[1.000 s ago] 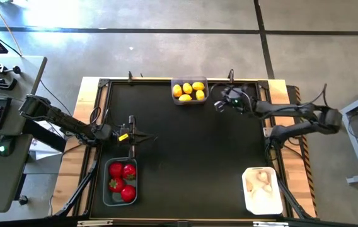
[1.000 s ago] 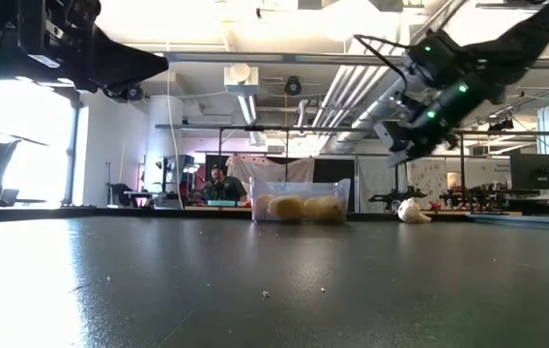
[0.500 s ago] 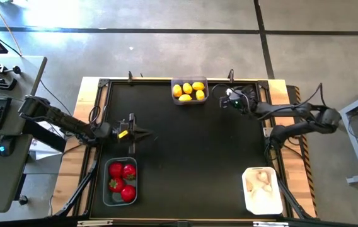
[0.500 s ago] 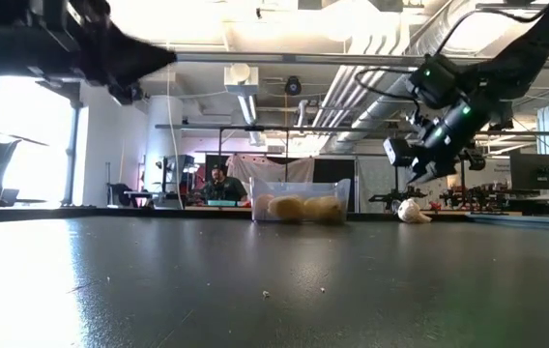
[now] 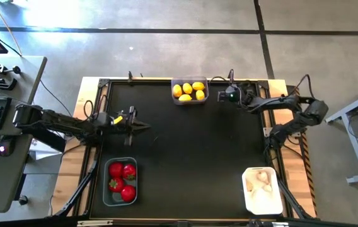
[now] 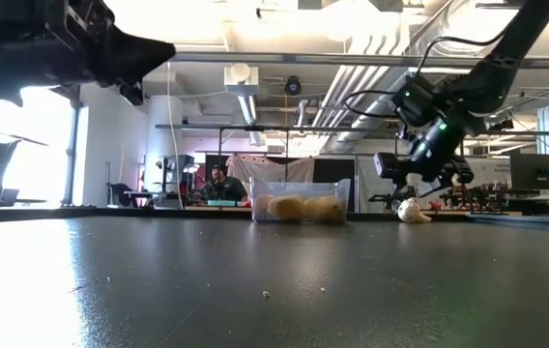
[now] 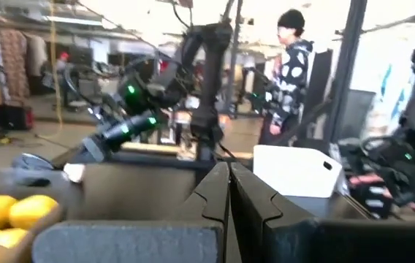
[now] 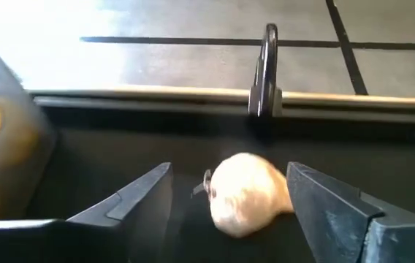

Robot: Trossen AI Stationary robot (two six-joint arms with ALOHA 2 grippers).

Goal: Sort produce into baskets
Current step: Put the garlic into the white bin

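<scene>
Garlic bulb [image 8: 245, 193] between open right tool [image 8: 229, 208] — unlabelled

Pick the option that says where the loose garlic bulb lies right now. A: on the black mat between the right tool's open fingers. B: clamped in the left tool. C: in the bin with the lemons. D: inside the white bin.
A: the right wrist view shows the garlic bulb lying on the black mat, with the right tool open around it, a finger on either side.
</scene>
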